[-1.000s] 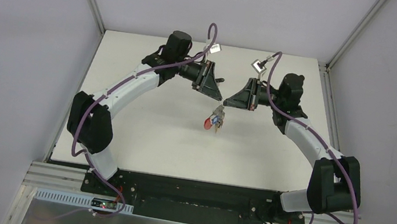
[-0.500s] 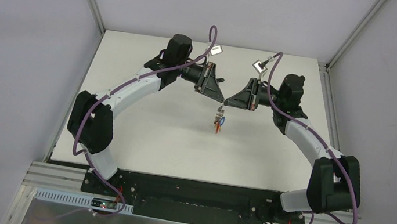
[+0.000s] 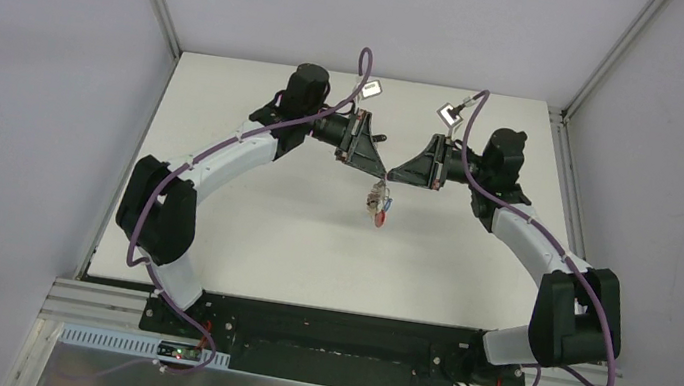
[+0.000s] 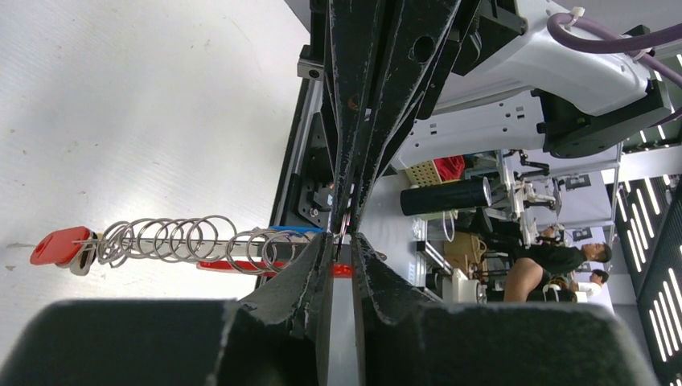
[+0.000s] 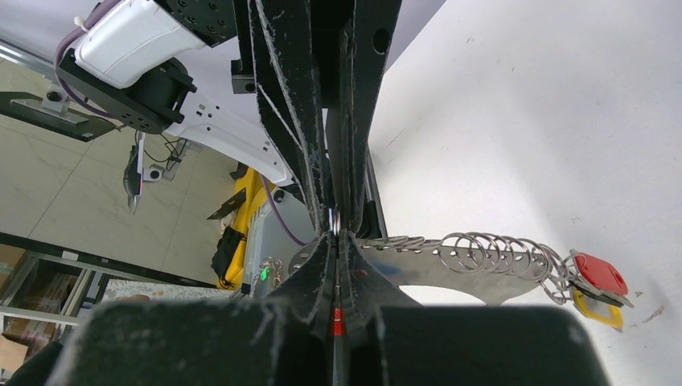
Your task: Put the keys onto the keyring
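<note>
Evidently my left gripper (image 4: 342, 256) was clamped on the keyring (image 5: 450, 272). Its wrist view showed the two fingers drawn almost together, with a sliver of the ring's red section pinched between them. My right gripper (image 5: 338, 245) met it tip to tip at that same end of the keyring. Its fingers were likewise pressed together with only a thread of red in the slit, so I took it to be gripping the clip too.

From that shared pinch the keyring hung straight below the two fingertips in the overhead view. I could not tell whether its lowest key touched the table (image 3: 255, 211).

Along the keyring's grey body ran a row of wire rings (image 4: 177, 239). At the end of the keyring farthest from the grippers dangled a red-headed key (image 5: 599, 273), with a yellow-headed key (image 5: 599, 312) right against it. A blue-headed key (image 4: 293, 230) lay along the keyring near the gripped end. I could not pick out a black head in any view.

Around the keyring I saw no loose key, though something that small could have escaped the overhead camera. My reading was that the threading was largely or wholly finished, since the keys I could see were already carried by the ring. What seemed left was to confirm the clip had closed, release one arm, and lower the bundle onto the table beneath the keyring.
</note>
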You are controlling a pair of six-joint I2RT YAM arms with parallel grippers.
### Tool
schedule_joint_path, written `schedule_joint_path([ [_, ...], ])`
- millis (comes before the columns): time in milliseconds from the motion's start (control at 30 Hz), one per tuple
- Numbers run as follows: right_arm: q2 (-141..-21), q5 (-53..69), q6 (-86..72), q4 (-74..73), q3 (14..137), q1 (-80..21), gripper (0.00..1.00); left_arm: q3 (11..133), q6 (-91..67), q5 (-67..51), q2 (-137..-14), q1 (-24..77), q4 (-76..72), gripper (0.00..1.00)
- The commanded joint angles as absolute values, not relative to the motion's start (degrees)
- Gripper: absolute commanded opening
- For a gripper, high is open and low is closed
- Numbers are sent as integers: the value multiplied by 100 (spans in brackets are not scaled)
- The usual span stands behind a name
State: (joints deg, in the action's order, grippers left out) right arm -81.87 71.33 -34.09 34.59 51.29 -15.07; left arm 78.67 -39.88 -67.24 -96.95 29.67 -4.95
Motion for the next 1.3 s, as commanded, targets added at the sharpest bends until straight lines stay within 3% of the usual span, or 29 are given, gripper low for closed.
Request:
schedule_joint_path([
  [0, -8101, 7106, -3453, 3832, 5159, -1453, 0, 7806, -4289, -6972, -9475, 3071, -1074, 12],
  [233, -8095, 7058, -3450, 3838, 5126, -1435, 0, 7788, -4376, -6994, -9475, 3094, -1198, 7],
  [533, -8097, 7009, -3451, 3832, 5124, -1409, 0, 7737, -4383, -6983, -9444, 3094, -1218, 13],
  [867, -8095, 6992, -3462, 3841, 5124, -1389, 0, 7724, -4372, -6988, -9456, 3094, -1212, 0],
  [1000, -8094, 7020, -3480, 3885, 5107, -1389, 0, 7734, -4323, -6979, -9466, 3094, -1164, 0],
  [1067, -8088, 7050, -3452, 3885, 5107, -1389, 4, 7800, -4033, -6935, -9457, 3094, -821, 0],
  [1267, -8047, 7110, -3378, 3832, 5177, -1247, 32, 8237, -2296, -6737, -9335, 3101, 1296, 0],
])
